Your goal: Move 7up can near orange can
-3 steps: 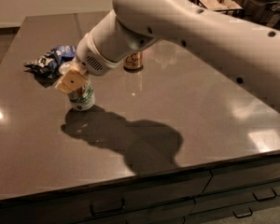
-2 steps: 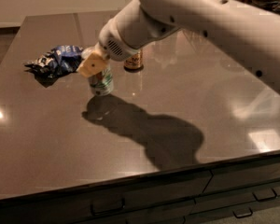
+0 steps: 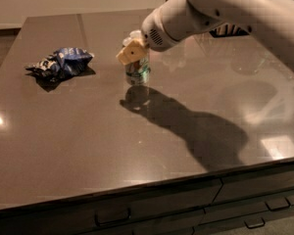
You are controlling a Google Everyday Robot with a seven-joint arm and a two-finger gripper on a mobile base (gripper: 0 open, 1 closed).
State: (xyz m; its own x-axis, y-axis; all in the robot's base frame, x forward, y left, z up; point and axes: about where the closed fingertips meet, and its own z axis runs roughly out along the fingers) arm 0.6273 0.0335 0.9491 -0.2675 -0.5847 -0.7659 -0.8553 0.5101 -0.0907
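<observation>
My gripper (image 3: 132, 53), clamped on the 7up can (image 3: 137, 71) at the table's (image 3: 88, 146) far middle, should carry it upright and low, then set down gently, since I cannot see the orange can.

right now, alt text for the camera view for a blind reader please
A white robot arm reaches in from the upper right, its gripper closed on the 7up can toward the back of a dark table. A crumpled blue bag lies to the left; the orange can is not visible.
</observation>
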